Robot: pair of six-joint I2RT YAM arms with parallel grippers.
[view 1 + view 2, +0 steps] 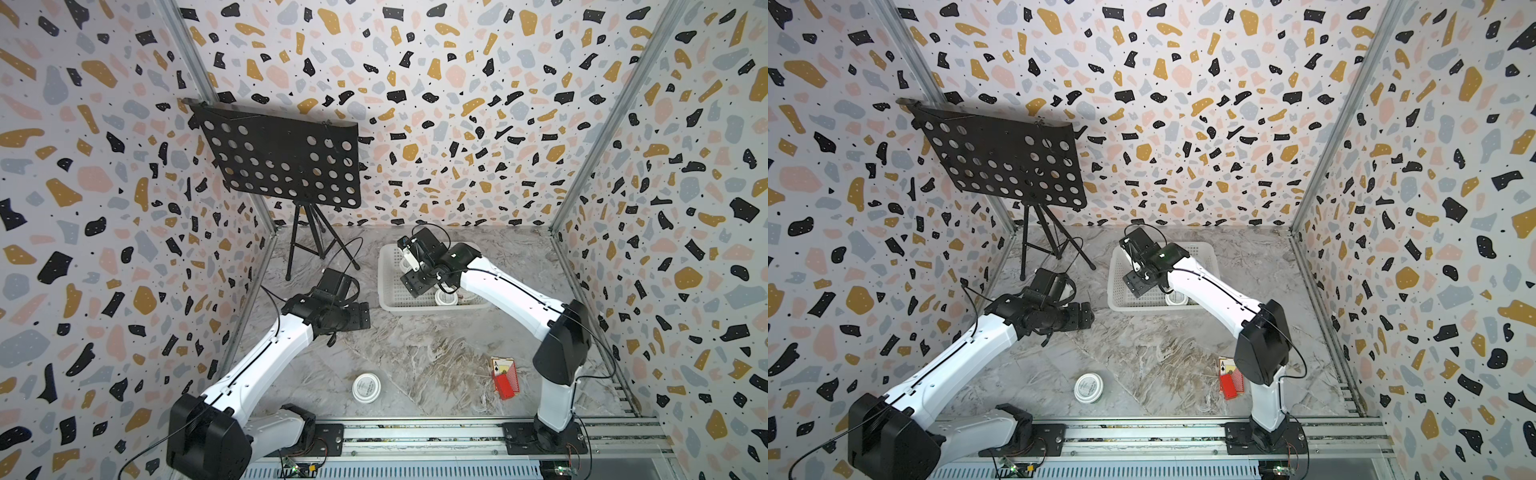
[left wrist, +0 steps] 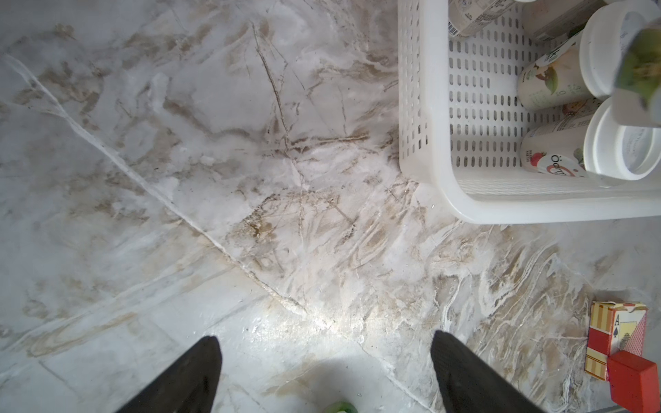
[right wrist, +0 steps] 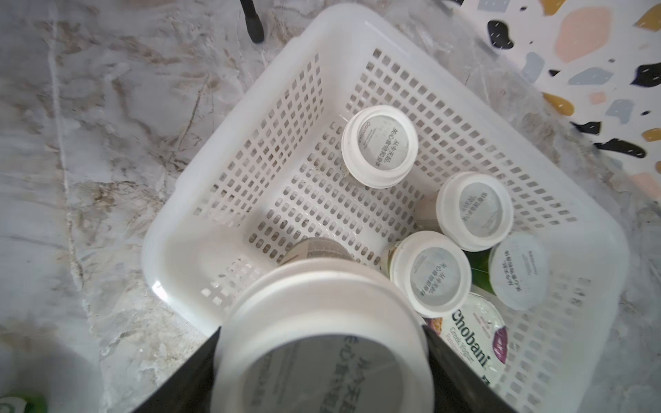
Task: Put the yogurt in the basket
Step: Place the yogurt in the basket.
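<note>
The held yogurt cup (image 3: 322, 357) is clamped between the two black fingers of the right gripper (image 3: 320, 330), which closes on it just below the lid. Its lid faces the wrist camera and its base points away, so its long axis runs down toward the floor of the basket (image 3: 171, 264). You see it over the basket's interior, close to one corner. It has a wide white lid with grey print and a body with a grey printed label.

Five more cups lie inside the basket. Three white-lidded cups (image 3: 380, 146) (image 3: 474, 211) (image 3: 429, 273) show their lids upward. A green-sided cup (image 3: 517, 271) is tilted, and a wider Chobani cup (image 3: 475, 336) is beside it.

One loose yogurt cup (image 1: 366, 387) stands upright on the table (image 1: 415, 353), lid up, well apart from the basket. A red playing-card box (image 1: 505, 376) lies near the right arm's base.

The left gripper (image 2: 324, 338) hangs over bare table beside the basket, its fingers spread and nothing between them.

The table has a grey marble pattern. Terrazzo-patterned walls (image 1: 457, 83) enclose the cell, and a black perforated music stand (image 1: 282, 158) occupies the far left corner.
</note>
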